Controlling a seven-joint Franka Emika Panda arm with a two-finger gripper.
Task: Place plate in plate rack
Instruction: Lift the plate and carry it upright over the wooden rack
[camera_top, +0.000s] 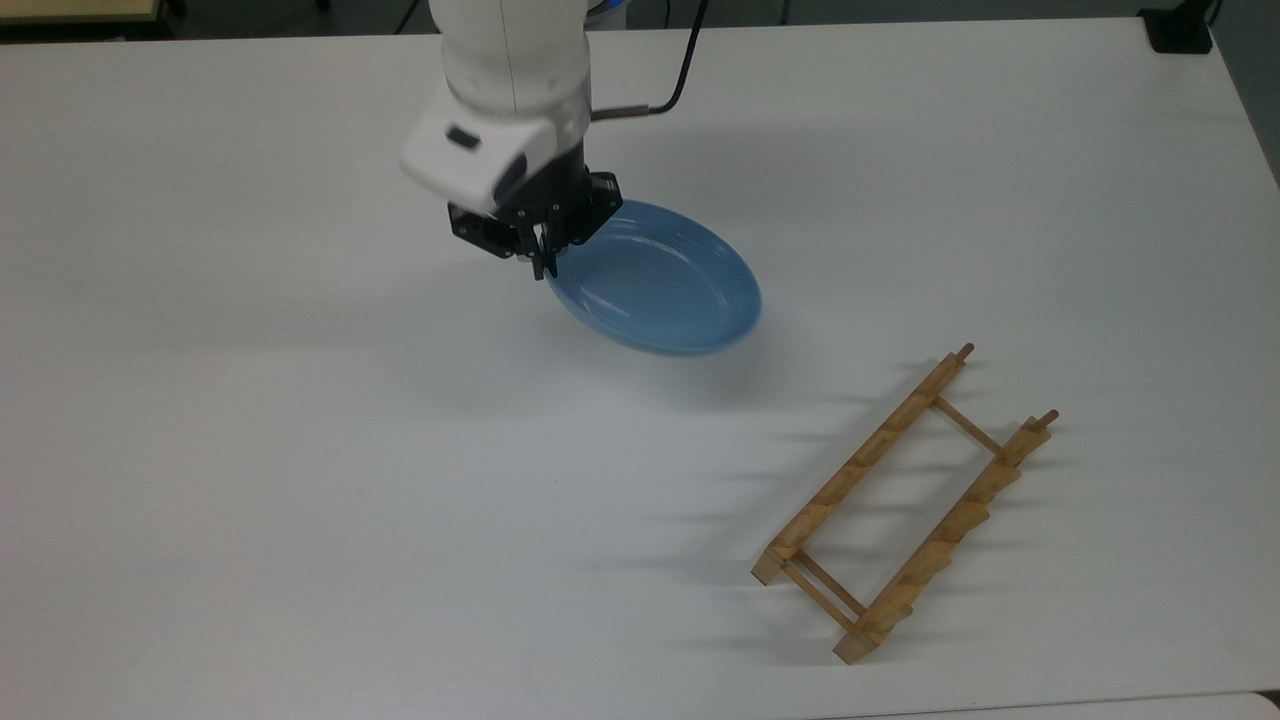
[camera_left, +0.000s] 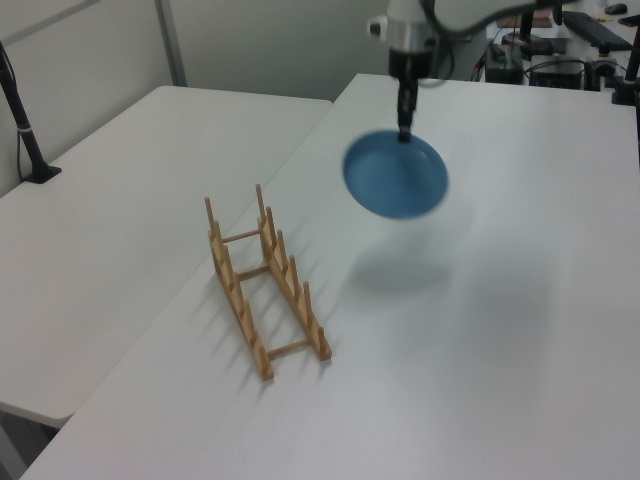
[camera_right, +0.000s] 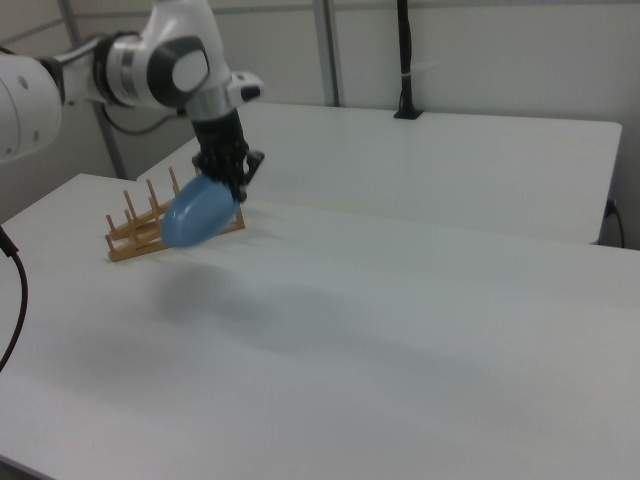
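One light-blue plate (camera_top: 655, 280) is in play, sitting upper centre of the top view, pinched by its rim and hanging clear of the white table (camera_top: 300, 450); its soft shadow falls on the tabletop below it in the left view, centre frame, so it's airborne, not dragging. The gripper (camera_top: 545, 262) is clamped on the plate's rim at the top view's left edge of the plate, fingers together on that raised lip. Edge grip makes sense: the plate hangs tilted from the pinch point, its broad face open to the left view (camera_left: 396, 175), not yet in the on-edge orientation needed to drop into a slot. In the right view the plate (camera_right: 198, 215) hangs below the wrist, mid-left of frame, overlapping the rack in the picture only. The wooden plate rack (camera_top: 905, 505) sits lower right in the top view, well apart from the plate, lying diagonally with its two notched rails parallel and pegs up; left view shows it (camera_left: 265, 285) centre-left, pegs upright, slots unoccupied. My read: transport phase, lift done, insertion not yet started. Risk is the plate swinging or slipping in a one-point rim pinch. A black cable (camera_top: 672, 85) runs off the wrist, top centre. No brands, labels or readable writing anywhere.
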